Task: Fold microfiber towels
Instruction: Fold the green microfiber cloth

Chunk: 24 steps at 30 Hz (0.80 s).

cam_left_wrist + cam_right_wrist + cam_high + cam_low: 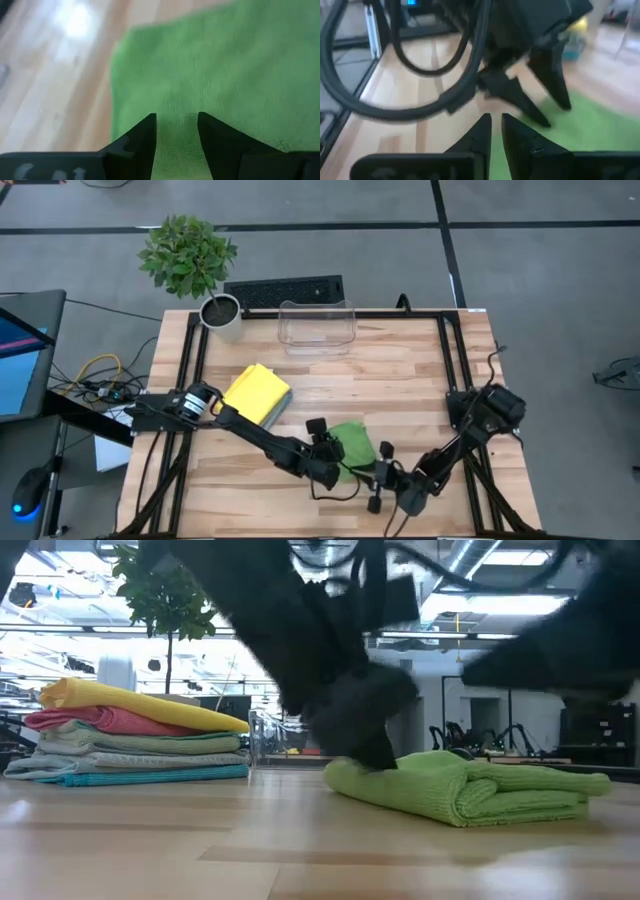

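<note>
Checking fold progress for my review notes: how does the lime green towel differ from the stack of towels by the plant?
The lime green towel is a single folded cloth lying by itself; the stack is several cloths piled up, yellow on top, pink, grey and teal beneath. The green towel has the left tool down on it, with the right tool close by; the stack has no tool near it. Both are folded and rest on the table.

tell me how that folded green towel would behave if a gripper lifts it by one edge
The green towel would probably go floppy: its folded layers sag softly on the table, so a one-edge lift likely lets them fall open. It looks light for its bulk, being thin cloth. Its nubby surface should grip rather than slip; the left gripper stands open over it.
</note>
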Each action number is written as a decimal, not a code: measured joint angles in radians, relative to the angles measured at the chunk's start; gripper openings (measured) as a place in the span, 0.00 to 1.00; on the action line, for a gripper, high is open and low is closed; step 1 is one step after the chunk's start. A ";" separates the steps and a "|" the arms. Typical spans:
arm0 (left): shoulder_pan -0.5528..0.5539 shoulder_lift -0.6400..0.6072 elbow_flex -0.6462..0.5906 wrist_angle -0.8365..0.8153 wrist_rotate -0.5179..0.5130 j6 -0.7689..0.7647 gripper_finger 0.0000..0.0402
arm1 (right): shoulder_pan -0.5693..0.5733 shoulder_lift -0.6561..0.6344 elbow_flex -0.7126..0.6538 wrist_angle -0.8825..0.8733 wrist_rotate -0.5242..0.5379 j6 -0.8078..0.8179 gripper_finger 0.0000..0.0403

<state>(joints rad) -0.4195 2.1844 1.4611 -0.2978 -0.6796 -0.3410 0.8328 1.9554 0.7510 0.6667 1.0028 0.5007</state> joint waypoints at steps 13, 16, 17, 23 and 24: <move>-0.021 -0.109 0.030 -0.056 -0.091 0.027 0.35 | -0.023 0.160 0.027 0.027 -0.132 0.154 0.17; -0.020 -0.109 0.029 -0.092 -0.066 -0.022 0.35 | -0.017 0.127 0.025 0.000 -0.133 0.206 0.17; -0.021 -0.109 0.029 -0.098 -0.047 -0.046 0.35 | -0.016 0.097 0.024 -0.011 -0.134 0.202 0.17; -0.035 -0.213 0.030 -0.206 0.021 -0.166 0.35 | -0.021 -0.243 0.031 -0.434 -0.263 0.236 0.20; -0.035 -0.240 0.031 -0.240 0.046 -0.168 0.35 | -0.028 -0.306 0.040 -0.569 -0.299 0.273 0.21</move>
<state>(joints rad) -0.4547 1.9444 1.4923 -0.5382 -0.6339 -0.5090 0.8047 1.6496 0.7905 0.0980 0.7036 0.7740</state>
